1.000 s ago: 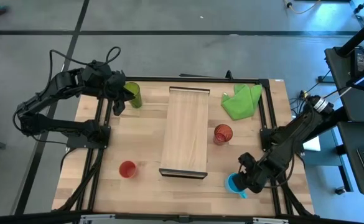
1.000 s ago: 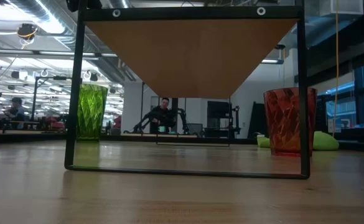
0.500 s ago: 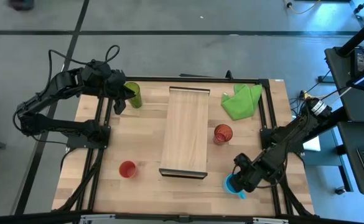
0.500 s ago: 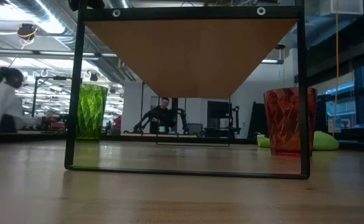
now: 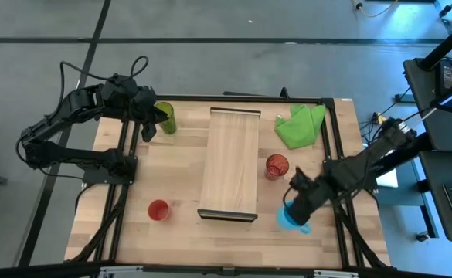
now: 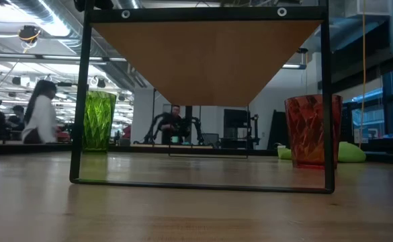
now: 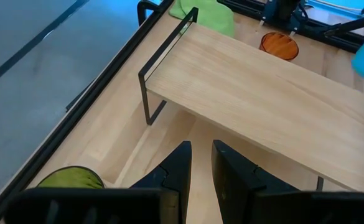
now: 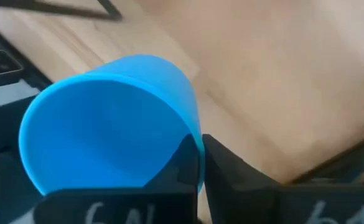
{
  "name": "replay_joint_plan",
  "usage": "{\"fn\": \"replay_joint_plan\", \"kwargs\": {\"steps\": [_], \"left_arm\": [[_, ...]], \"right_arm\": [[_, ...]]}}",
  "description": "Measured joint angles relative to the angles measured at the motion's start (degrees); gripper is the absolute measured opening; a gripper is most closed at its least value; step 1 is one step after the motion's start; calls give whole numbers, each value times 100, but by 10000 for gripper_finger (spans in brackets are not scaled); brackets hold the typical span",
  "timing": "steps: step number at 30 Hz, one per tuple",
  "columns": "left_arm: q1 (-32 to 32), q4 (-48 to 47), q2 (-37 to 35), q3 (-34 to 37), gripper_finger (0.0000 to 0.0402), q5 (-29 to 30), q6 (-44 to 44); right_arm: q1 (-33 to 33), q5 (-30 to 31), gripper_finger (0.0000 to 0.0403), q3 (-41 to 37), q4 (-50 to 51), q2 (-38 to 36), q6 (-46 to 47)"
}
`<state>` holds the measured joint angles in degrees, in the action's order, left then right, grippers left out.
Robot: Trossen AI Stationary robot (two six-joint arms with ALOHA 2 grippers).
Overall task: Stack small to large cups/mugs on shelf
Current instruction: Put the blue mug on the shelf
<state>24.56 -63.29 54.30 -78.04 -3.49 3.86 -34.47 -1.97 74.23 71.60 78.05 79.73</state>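
My right gripper [image 8: 197, 163] is clamped on the rim of the light blue mug [image 8: 110, 118], one finger inside the wall and one outside, and the mug hangs tilted from it. From above, my right gripper [image 5: 297, 202] sits just off the near right corner of the shelf [image 5: 230, 162], with the translucent red tumbler [image 5: 276, 165] close beyond it and the green cloth [image 5: 300, 124] farther past that. My left gripper [image 7: 200, 165] has its fingers nearly together and holds nothing; the olive-green tumbler [image 5: 164, 117] stands right beside it. The small red cup [image 5: 158, 210] is well apart from both grippers, near the shelf's near left corner
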Motion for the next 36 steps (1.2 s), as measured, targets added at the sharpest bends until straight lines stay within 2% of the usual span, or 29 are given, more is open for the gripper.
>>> {"fn": "replay_joint_plan", "kwargs": {"steps": [4,9,14,22,30,36], "left_arm": [[-1,2,13,0,57,6,-148],[1,-4,61,0,57,142,-242],[-1,-4,98,-2,57,151,-282],[1,-4,127,0,57,392,-304],[1,-3,136,0,57,413,-300],[-1,4,136,0,57,435,-299]], "right_arm": [[746,315,8,1105,954,266,-1382],[2032,347,9,2106,1893,780,-2830],[3140,111,12,3140,1854,1489,-4336],[4270,388,14,4989,1825,2988,-6916],[5144,556,15,6076,1849,3907,-9029],[5561,152,16,5985,1779,4115,-9628]]}}
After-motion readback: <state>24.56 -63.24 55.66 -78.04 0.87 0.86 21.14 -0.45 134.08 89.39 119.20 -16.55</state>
